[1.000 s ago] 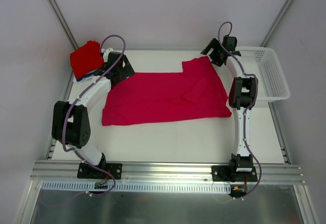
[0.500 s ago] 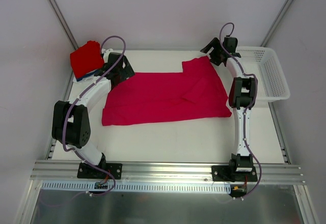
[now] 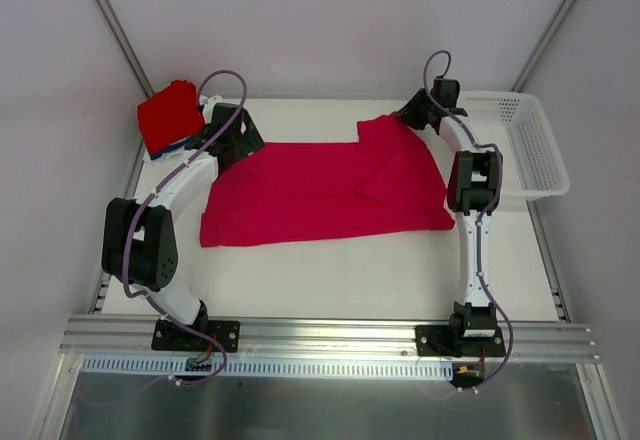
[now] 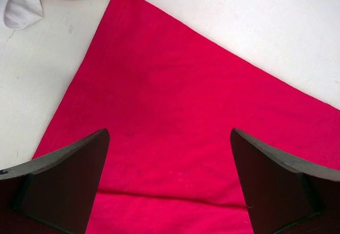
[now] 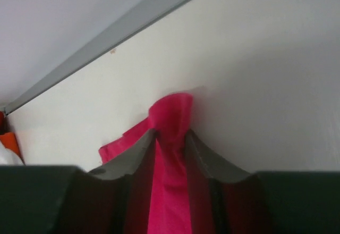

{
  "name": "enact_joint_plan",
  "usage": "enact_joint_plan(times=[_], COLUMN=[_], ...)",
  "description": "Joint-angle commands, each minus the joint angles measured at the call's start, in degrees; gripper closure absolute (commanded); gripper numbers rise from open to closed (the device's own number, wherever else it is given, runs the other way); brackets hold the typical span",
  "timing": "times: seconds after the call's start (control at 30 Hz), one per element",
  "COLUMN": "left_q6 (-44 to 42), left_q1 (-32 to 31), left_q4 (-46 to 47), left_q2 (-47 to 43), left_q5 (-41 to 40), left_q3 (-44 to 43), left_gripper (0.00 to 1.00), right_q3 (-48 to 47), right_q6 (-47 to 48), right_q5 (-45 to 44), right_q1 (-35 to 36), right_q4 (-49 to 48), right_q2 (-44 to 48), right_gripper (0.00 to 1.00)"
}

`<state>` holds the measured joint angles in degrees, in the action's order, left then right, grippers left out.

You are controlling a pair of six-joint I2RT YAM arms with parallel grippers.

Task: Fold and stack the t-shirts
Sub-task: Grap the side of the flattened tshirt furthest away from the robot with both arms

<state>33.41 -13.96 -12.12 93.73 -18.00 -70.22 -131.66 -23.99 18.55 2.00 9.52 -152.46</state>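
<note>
From above, the crimson-pink soft cloth t-shirt (image 3: 320,185) is lying spread across the middle of the white desk (image 3: 330,270), leaving bare room along the near edge. A folded bright red cloth t-shirt (image 3: 170,113) is sitting in the far left corner, and a white plastic mesh basket (image 3: 530,145) is standing at the right edge. My left end effector (image 3: 243,138) is hanging over the spread shirt's far left corner, and my right end effector (image 3: 408,117) is touching its far right corner.

Through my left wrist camera, my left fingers (image 4: 64,181) are standing spread wide, with crimson cloth lying below and between them. Its edges are running diagonally, bare desk is showing on both sides, and a piece of white cloth (image 4: 21,0) is lying at the upper left.

Through my right wrist camera, my right fingers (image 5: 133,154) are pinching a raised peak of the crimson shirt. Open desk is stretching beyond it to the grey metal frame rail (image 5: 122,26).
</note>
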Motion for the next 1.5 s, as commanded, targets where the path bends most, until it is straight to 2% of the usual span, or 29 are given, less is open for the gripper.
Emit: enact_joint_plan(times=[0.0, 0.03, 0.1, 0.13, 0.27, 0.33, 0.37, 0.4, 0.5, 0.53, 0.63, 0.77, 1.03, 1.47], left_q6=[-0.19, -0.27, -0.62, -0.80, -3.26, -4.14, -3.79, -2.22, 1.30, 1.05, -2.81, -3.27, -1.51, 3.07], left_q1=[-0.55, -0.55, -0.55, -0.55, 1.11, 3.05, 4.36, 8.12, 13.59, 16.21, 18.60, 22.56, 23.89, 23.89], left_q4=[1.66, 1.66, 1.75, 1.66, 2.01, 2.36, 2.45, 3.32, 7.09, 8.24, 9.22, 8.60, 14.75, 17.39], left_q2=[-0.39, -0.31, -0.31, -0.22, 1.18, 3.46, 4.26, 5.13, 8.39, 9.44, 13.12, 19.02, 26.06, 31.16], left_q5=[-0.55, -0.63, -0.81, -1.59, -5.37, -4.60, -2.94, 3.95, 16.63, 17.55, 17.82, 28.44, 40.40, 46.47], left_q3=[0.26, 0.34, 0.34, 0.26, -1.06, -2.29, -3.16, -3.52, -3.18, -3.00, -5.10, -10.20, -12.66, -14.78], left_gripper=[0.01, 0.01, 0.01, 0.01, 0.01, 0.01, 0.01, 0.01, 0.01, 0.01, 0.01, 0.01, 0.01, 0.01], right_q3=[1.05, 1.22, 1.31, 1.31, 1.40, 1.49, 1.92, 2.10, 4.03, 4.65, 7.20, 10.01, 11.86, 13.35], right_q6=[1.75, 1.93, 2.10, 2.19, 3.42, 3.77, 4.03, 4.21, 4.56, 4.74, 5.35, 6.06, 6.76, 6.06], right_q5=[-0.44, -0.61, -0.70, -0.79, -0.88, -0.97, -0.97, -0.88, -0.79, -0.70, -0.79, -0.79, -0.53, -0.44], right_q1=[0.64, 0.64, 0.64, 0.64, 0.55, 0.46, 0.37, 0.29, -0.15, -0.24, -0.68, -0.77, -0.86, -0.95], right_q4=[4.45, 4.54, 4.98, 5.07, 6.21, 6.56, 6.57, 6.74, 6.74, 6.74, 6.65, 6.13, 6.04, 5.69], right_q2=[2.26, 2.34, 2.61, 2.70, 3.49, 4.45, 4.80, 5.24, 7.70, 8.32, 11.13, 14.21, 15.18, 15.35], right_gripper=[0.71, 0.84, 0.97, 0.99, 0.99, 0.99, 0.99, 0.99, 1.00, 1.00, 0.99, 0.99, 0.99, 1.00])
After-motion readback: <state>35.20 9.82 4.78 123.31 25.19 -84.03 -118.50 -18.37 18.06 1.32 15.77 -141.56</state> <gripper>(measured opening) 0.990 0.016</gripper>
